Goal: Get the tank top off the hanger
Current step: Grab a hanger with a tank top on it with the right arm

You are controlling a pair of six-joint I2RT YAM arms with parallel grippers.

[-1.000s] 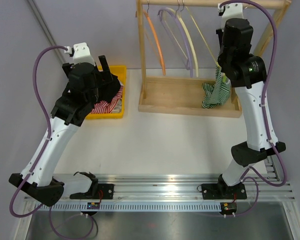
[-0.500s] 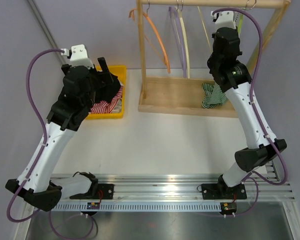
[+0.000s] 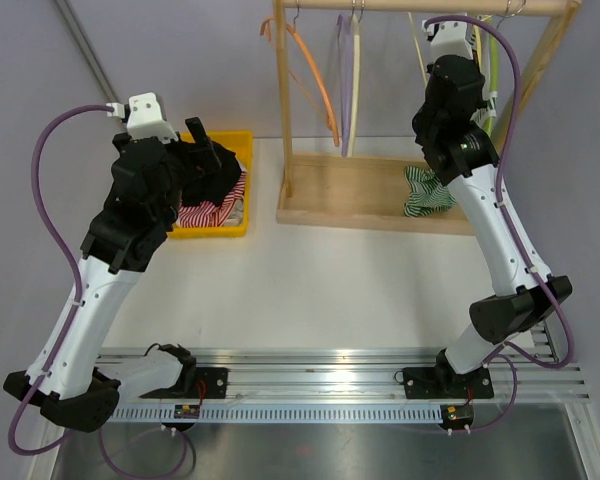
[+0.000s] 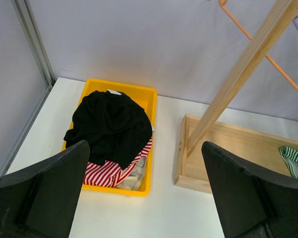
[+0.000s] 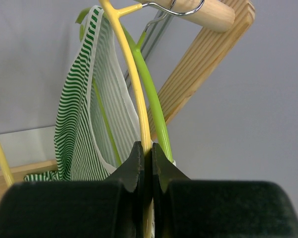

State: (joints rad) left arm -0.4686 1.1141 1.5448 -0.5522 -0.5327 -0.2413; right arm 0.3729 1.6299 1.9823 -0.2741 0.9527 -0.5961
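Observation:
The green-and-white striped tank top [image 5: 74,114] hangs by a strap from a green hanger [image 5: 154,99] on the wooden rail [image 5: 203,12]. Its lower end lies bunched on the rack's base [image 3: 425,192]. My right gripper [image 5: 145,151] is shut on a yellow hanger [image 5: 131,84] that hangs right beside the green one. From above, the right arm covers its fingers. My left gripper [image 4: 149,183] is open and holds nothing. It hovers above the table by the yellow bin, left of the rack. The tank top's edge [image 4: 295,161] shows at the right in the left wrist view.
A yellow bin [image 3: 215,232] at the left holds a black garment [image 4: 111,124] and a red-striped one [image 4: 109,171]. The wooden rack [image 3: 370,215] stands at the back with an orange hanger [image 3: 315,75] and a purple one [image 3: 345,60]. Its slanted post [image 4: 238,74] rises near the left gripper.
The right arm moved left toward the rail, still shut on the yellow hanger. The free hangers swung. The left arm drifted a little to the left, still open.

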